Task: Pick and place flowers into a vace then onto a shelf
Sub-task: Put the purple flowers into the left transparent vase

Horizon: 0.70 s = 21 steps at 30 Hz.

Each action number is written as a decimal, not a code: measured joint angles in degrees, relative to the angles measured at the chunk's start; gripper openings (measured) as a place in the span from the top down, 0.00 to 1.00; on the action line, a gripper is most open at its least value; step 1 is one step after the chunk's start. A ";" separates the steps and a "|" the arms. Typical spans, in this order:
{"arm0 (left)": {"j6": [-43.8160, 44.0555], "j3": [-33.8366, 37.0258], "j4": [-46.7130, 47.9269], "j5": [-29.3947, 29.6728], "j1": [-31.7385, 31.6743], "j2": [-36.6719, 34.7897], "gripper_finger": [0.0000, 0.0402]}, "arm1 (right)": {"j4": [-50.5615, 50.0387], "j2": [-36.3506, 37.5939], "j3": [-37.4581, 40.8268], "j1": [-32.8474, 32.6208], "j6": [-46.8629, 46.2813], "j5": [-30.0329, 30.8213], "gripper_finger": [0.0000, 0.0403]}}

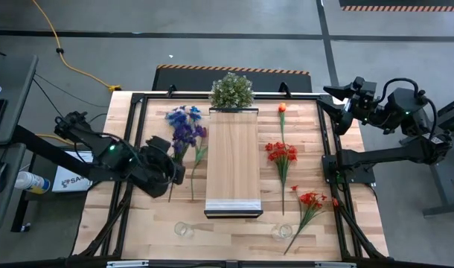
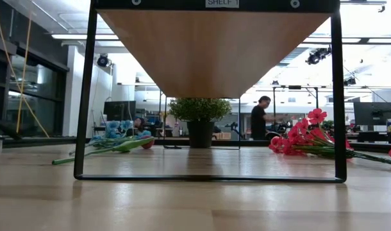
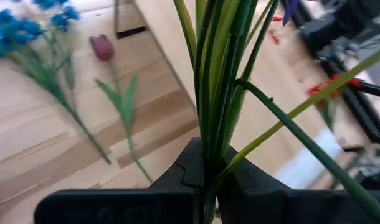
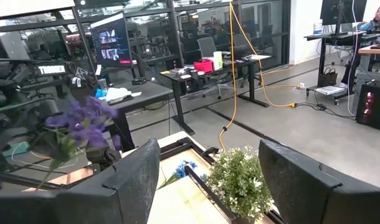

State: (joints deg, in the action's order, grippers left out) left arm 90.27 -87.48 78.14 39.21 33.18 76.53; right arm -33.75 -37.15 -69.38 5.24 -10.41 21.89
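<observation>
Looking down from above, you see the left tool (image 1: 170, 165) over the left half of the counter (image 1: 138, 223), clamped tight on the green stems of the purple flower (image 1: 184, 135). In the left wrist view the stems (image 3: 216, 93) rise straight out from between the closed fingers (image 3: 190, 171), and the purple bloom shows again in the right wrist view (image 4: 84, 124), lifted clear of the counter.

On the counter beside it lie the blue flower (image 1: 181, 115) and the dark red tulip (image 3: 103, 47) with its long stem; both lie flat, just left of the shelf (image 1: 234, 160).

The shelf stands raised in the middle of the counter, running front to back, with the potted green plant (image 1: 231, 91) at its far end. From the low view you look under the shelf's board (image 2: 211, 45) at the plant's dark pot (image 2: 200, 133).

Right of the shelf you have the orange flower (image 1: 282, 109) near the far edge, the bright red cluster (image 1: 282, 152) midway, and another red spray (image 1: 310, 199) closer to the front. Two small clear glass vases (image 1: 184, 230) stand near the front edge, one at each side of the shelf's front end.

Your right tool (image 4: 209, 180) waits at the far right corner, above the counter's edge, fingers spread wide and holding nothing.
</observation>
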 joint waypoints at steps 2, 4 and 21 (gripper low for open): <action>0.06 0.00 -1.74 2.77 2.31 0.02 0.88 | 0.03 0.00 0.00 -0.01 -0.05 -0.02 0.35; 0.19 0.00 -3.10 6.45 4.68 0.02 0.88 | 0.10 0.00 0.00 0.01 -0.07 -0.02 0.35; 7.86 0.02 -3.67 20.97 21.65 5.44 0.88 | 2.05 0.00 0.00 -0.01 -4.29 -4.52 0.35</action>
State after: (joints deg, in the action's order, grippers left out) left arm 98.13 -87.46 74.46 60.18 54.83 81.97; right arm -31.70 -37.15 -69.38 5.23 -14.70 17.37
